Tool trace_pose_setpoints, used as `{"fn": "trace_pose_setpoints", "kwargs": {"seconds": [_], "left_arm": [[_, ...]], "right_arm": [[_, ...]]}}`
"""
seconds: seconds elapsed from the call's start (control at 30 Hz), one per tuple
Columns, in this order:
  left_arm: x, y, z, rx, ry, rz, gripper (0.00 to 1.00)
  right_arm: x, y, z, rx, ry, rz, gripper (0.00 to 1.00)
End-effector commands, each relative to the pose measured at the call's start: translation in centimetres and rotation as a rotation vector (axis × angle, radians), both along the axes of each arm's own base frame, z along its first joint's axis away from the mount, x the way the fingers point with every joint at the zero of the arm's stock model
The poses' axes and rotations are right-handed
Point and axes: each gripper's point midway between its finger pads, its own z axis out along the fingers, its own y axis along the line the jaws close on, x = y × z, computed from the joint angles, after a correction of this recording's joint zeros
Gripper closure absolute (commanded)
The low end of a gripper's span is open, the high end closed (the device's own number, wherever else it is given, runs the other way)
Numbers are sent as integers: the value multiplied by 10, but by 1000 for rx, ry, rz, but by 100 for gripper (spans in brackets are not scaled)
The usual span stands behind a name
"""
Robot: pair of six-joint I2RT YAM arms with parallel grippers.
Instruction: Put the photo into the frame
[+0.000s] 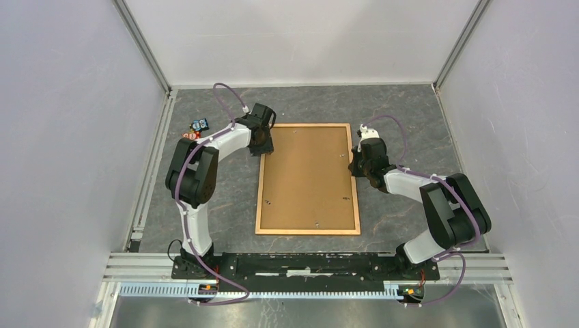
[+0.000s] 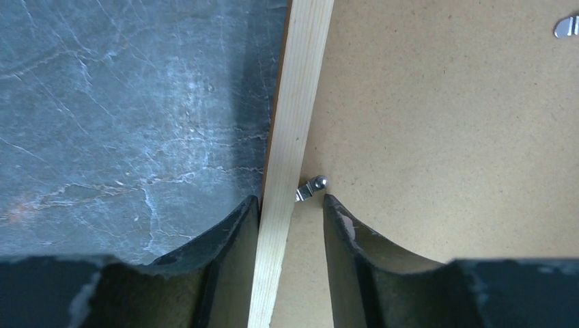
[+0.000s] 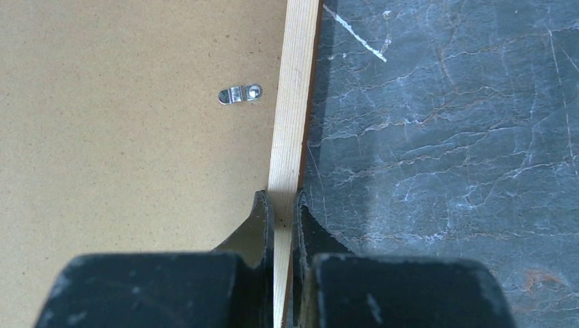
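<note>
The frame (image 1: 307, 179) lies back-up on the dark marble table, its brown fibreboard showing inside a thin light wood rim. My left gripper (image 1: 265, 149) is at the upper part of the left rail (image 2: 293, 116). It is open (image 2: 292, 199): one finger lies against the rail's outer side, the other stands apart on the board beside a small metal clip (image 2: 311, 186). My right gripper (image 1: 356, 164) is shut (image 3: 283, 195) on the right rail (image 3: 293, 102), a finger on each side. The photo is out of view.
Small metal clips sit on the board near the rails (image 3: 239, 93) and near the front edge (image 1: 317, 223). A few small coloured items (image 1: 196, 128) lie at the back left. White walls close the table in, and a metal rail (image 1: 307, 263) runs along the front.
</note>
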Motion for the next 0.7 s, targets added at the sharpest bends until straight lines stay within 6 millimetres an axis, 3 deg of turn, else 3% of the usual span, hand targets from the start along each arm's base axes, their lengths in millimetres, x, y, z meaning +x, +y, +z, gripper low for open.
{"fn": "trace_pose_setpoints", "kwargs": {"seconds": [0.0, 0.17, 0.27, 0.4, 0.53, 0.6, 0.67], "left_arm": [[11, 5, -2, 47, 7, 29, 57], [12, 9, 2, 63, -3, 44, 69], [8, 13, 3, 72, -3, 35, 67], [13, 19, 1, 64, -15, 51, 72], [18, 4, 12, -22, -45, 19, 72], [9, -1, 24, -54, -53, 14, 63], [-12, 4, 37, -46, -46, 44, 38]], "right_arm": [[-7, 8, -10, -8, 38, 73, 100], [-6, 8, -9, -8, 35, 72, 100], [-6, 8, -9, -9, 37, 72, 100], [-6, 9, -9, 0, 35, 65, 100], [-8, 9, -14, 7, 45, 60, 100], [-7, 8, -13, 6, 41, 46, 100], [-8, 5, -12, 5, 34, 29, 100]]}}
